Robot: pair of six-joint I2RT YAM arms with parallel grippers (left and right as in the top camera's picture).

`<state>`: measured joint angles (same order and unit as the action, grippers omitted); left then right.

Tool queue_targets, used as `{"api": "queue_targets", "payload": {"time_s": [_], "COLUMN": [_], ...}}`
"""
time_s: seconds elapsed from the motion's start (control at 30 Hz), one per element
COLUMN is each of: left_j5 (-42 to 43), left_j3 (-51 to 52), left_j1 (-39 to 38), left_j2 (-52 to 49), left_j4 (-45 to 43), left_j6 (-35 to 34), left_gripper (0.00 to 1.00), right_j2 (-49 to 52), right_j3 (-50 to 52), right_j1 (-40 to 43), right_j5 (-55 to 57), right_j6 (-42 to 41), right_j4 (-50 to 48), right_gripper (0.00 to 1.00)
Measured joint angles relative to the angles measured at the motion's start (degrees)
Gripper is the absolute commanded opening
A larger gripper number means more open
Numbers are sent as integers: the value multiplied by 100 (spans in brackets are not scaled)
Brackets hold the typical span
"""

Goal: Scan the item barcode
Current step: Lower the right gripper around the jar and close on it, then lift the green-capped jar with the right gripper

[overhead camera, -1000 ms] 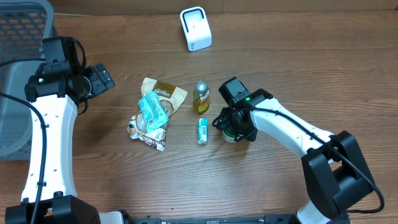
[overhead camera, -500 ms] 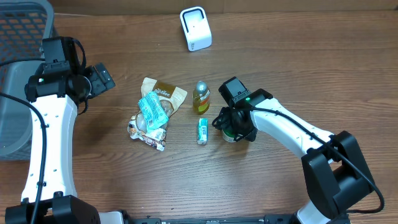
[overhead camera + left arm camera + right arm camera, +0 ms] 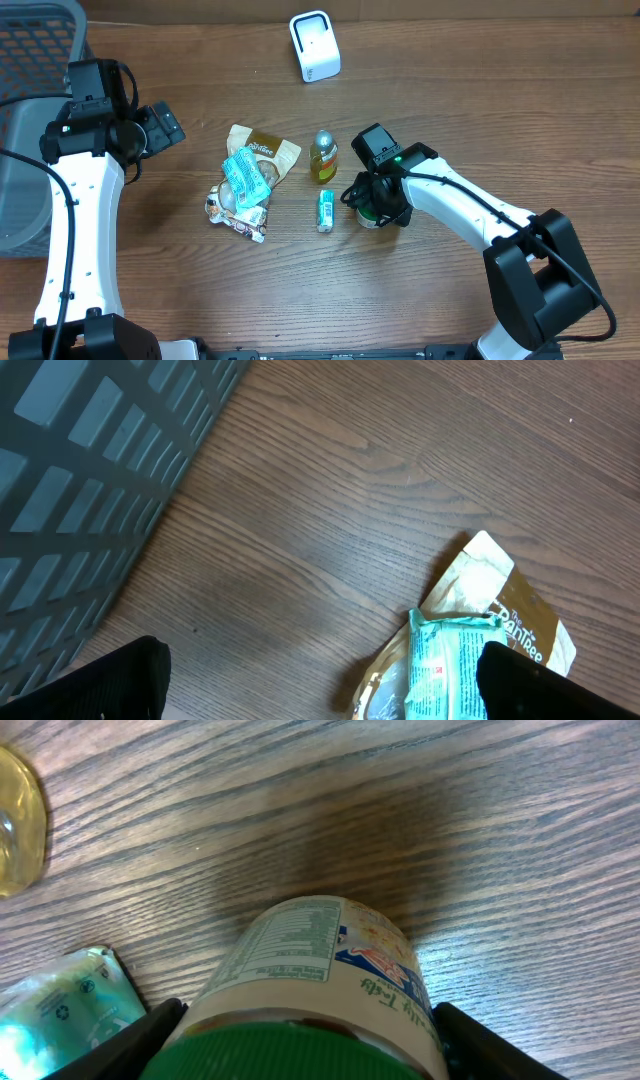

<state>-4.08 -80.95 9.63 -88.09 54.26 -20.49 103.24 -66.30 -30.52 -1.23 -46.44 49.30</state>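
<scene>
A jar (image 3: 320, 960) with a green lid and a printed label stands upright on the wooden table, mostly hidden under my right gripper (image 3: 375, 200) in the overhead view. In the right wrist view, my right gripper (image 3: 310, 1028) has one open finger on each side of the jar just below the lid. The white barcode scanner (image 3: 314, 46) stands at the back of the table, far from the jar. My left gripper (image 3: 160, 125) hovers open over bare wood at the left, its black fingertips (image 3: 100, 680) wide apart with nothing between them.
A pile of snack packets (image 3: 245, 180) lies left of centre, its teal and brown wrappers (image 3: 470, 650) showing in the left wrist view. A small yellow bottle (image 3: 323, 157) and a teal sachet (image 3: 325, 210) lie just left of the jar. A grey mesh basket (image 3: 30, 100) fills the far left.
</scene>
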Motion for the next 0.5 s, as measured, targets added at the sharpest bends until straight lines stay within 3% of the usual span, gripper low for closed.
{"api": "queue_targets", "payload": {"time_s": [0.23,0.5], "left_j5": [2,2], "left_j3": [0,0], "left_j1": [0,0], "left_j2": [0,0], "left_j4": [0,2], "left_j6": [0,0], "left_gripper": [100,100], "right_j2": [7,35], "right_j3": [0,-417], "right_j1": [31,1051], "right_j5": [-37,-1058], "right_j6": [-4,302], "right_j4": [81,1464], "right_gripper": [63,65]}}
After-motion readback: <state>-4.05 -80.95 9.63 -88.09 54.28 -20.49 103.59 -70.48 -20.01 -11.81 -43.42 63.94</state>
